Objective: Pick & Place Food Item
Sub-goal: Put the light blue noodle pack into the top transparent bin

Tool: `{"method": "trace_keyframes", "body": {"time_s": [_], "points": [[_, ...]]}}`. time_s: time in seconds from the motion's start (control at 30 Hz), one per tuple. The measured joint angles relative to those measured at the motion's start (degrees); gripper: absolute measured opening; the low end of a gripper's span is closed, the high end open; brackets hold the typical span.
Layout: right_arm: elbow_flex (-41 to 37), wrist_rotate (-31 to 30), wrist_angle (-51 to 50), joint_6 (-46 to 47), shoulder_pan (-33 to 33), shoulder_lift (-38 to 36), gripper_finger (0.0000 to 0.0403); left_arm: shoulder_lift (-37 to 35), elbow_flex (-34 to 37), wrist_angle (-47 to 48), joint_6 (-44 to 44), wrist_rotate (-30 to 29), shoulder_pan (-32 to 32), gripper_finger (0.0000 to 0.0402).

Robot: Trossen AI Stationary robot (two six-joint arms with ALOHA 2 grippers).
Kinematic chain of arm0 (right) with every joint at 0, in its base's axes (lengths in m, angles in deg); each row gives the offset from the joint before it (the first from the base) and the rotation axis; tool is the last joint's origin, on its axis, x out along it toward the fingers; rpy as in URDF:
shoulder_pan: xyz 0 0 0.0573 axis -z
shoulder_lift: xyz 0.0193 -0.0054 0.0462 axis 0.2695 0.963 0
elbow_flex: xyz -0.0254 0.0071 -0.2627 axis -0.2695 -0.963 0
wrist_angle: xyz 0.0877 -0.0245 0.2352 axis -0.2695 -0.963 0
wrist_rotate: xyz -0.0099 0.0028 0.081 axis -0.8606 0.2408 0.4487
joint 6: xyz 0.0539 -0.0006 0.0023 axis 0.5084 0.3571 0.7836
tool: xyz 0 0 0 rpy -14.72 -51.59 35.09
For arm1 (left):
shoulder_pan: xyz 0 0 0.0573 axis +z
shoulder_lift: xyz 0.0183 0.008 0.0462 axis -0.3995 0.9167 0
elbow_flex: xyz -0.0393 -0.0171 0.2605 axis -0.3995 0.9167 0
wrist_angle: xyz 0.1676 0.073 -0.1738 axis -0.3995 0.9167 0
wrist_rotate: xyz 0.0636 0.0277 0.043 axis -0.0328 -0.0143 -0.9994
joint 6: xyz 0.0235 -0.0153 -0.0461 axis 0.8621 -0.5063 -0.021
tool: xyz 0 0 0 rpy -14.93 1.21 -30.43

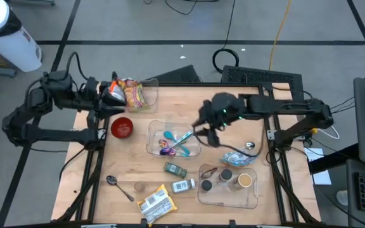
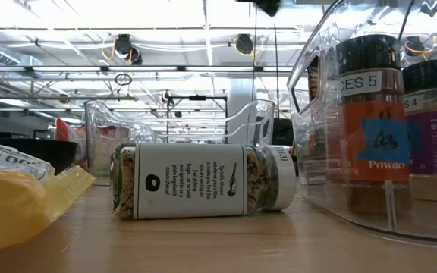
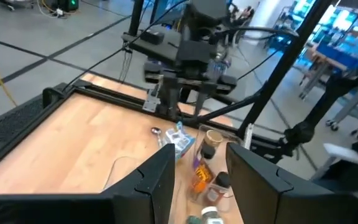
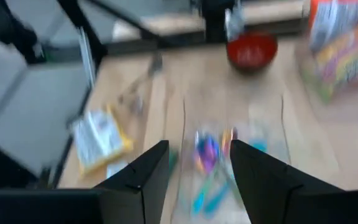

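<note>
The right gripper hangs over the clear bin of coloured utensils, mid-counter, jaws released and empty. The left gripper waits by the snack tub, jaws parted, nothing visibly held. The likeliest food item, the blue-and-white packet, lies at the right by the clear tray of jars; descend squarely over it and pinch its crinkled edge.

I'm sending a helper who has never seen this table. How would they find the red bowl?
Start at the wooden table, on the left arm's side. Beside the clear bin of colourful utensils, nearer that arm, sits the red bowl. It is the only round, solid red, opaque dish there.
</note>
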Motion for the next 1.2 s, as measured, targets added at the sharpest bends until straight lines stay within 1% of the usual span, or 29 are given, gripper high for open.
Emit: {"method": "trace_keyframes", "body": {"time_s": [0.07,0.2,0.37,0.47,0.67,0.77,1.03,1.2], "points": [[0.0,-1.16,-6.89,0.16,-2.03,-1.31,0.016,0.48,0.65,-0.02,0.86,-1.87,-1.34,0.015],[0.0,-1.36,-18.3,2.0,-6.81,-1.82,0.016,2.0,3.22,-0.43,1.92,-5.11,-3.04,0.015],[-0.02,-1.32,-28.77,4.62,-11.84,0.45,0.016,4.52,7.6,-4.48,1.98,-5.45,-3.96,0.015],[-0.11,-1.44,-32.75,5.29,-13.47,1.61,0.016,5.84,9.4,-6.81,1.41,-5.3,-4.36,0.015],[-3.48,-0.97,-33.89,7.57,-14.28,1.92,0.016,8.53,10.44,-9.06,1.3,-5.23,-5.73,0.015],[-6.09,1.86,-33.83,8.09,-14.26,1.91,0.016,8.71,10.44,-9.03,1.28,-5.1,-6.45,0.015],[-14.82,6.13,-30.63,10.18,-14.25,1.7,0.016,8.47,10.44,-8.94,0.47,-5.12,-8.5,0.015],[-18.93,6.32,-26.53,11.55,-14.24,1.7,0.016,8.53,10.44,-8.84,-0.05,-5.35,-9.39,0.015]]}}
